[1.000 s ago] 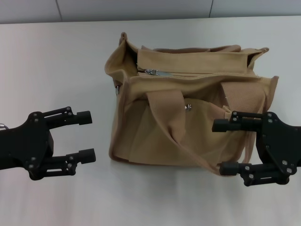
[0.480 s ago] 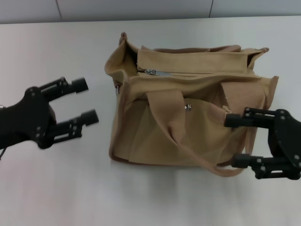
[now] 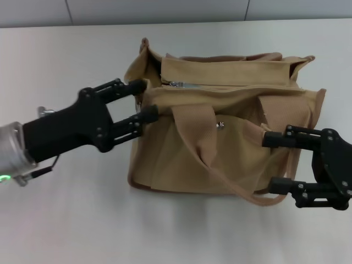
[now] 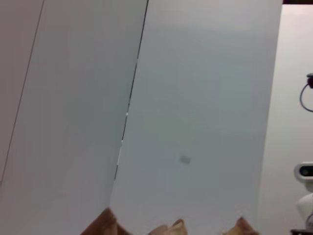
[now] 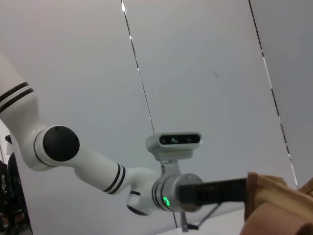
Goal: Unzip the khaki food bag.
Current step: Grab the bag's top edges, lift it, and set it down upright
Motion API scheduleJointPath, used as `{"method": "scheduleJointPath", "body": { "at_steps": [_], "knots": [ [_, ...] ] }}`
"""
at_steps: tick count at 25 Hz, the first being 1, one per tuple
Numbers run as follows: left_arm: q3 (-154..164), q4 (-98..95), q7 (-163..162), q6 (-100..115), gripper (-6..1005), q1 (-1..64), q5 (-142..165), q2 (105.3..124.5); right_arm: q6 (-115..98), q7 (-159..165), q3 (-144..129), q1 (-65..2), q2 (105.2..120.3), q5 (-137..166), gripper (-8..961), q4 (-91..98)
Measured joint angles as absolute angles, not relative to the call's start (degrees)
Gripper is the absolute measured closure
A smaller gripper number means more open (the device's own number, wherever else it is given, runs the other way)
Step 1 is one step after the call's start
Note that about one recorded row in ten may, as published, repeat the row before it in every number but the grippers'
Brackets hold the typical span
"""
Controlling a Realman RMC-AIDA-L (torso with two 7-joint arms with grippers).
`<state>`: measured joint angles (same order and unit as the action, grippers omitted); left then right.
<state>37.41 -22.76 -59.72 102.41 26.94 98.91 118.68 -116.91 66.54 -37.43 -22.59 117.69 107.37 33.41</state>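
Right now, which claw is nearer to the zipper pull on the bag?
Left. The left claw, open, is at the bag's left end, just beside the zipper pull. The right claw, also open, is at the bag's front right corner, far from it.

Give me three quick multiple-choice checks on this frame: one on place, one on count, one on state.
1. Where is the left hand?
A. At the khaki food bag's left end
B. Parked at the table edge
C. Inside the bag

2. How many metal snaps show on the front pocket?
A. None
B. One
C. Three

3. What state is the top zipper in?
A. Fully open
B. Closed
C. Torn off

Answers: 1 A, its open fingers reach the bag's left end near the zipper pull. 2 B, one snap shows. 3 B, the zipper runs shut across the top. The right hand waits open at the bag's right front.
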Motion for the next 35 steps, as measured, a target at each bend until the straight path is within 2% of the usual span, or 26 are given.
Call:
{"method": "scheduleJointPath", "body": {
  "at_steps": [3, 11, 22, 30, 35],
  "knots": [
    [37.5, -19.6, -56.5, 99.7, 239, 27.8, 98.8, 118.76, -116.8, 66.5, -37.4, -22.4, 118.01, 107.4, 193, 33.4],
    [37.3, -18.5, -54.1, 99.8, 670, 27.1, 98.2, 118.91, -116.8, 66.5, -37.3, -22.1, 118.15, 107.3, 193, 33.3],
    [36.3, -17.3, -47.5, 103.2, 894, 26.2, 98.2, 118.69, -116.1, 66.5, -37.2, -22.1, 118.28, 107.2, 193, 33.3],
    [35.9, -18.5, -47.1, 101.2, 957, 25.8, 95.4, 118.32, -116.0, 66.5, -31.9, -22.1, 118.31, 107.2, 194, 32.2],
    [35.1, -22.3, -47.8, 95.5, 958, 25.8, 94.1, 116.46, -116.1, 66.6, -27.6, -22.2, 118.31, 107.2, 194, 31.2]
  ]
}}
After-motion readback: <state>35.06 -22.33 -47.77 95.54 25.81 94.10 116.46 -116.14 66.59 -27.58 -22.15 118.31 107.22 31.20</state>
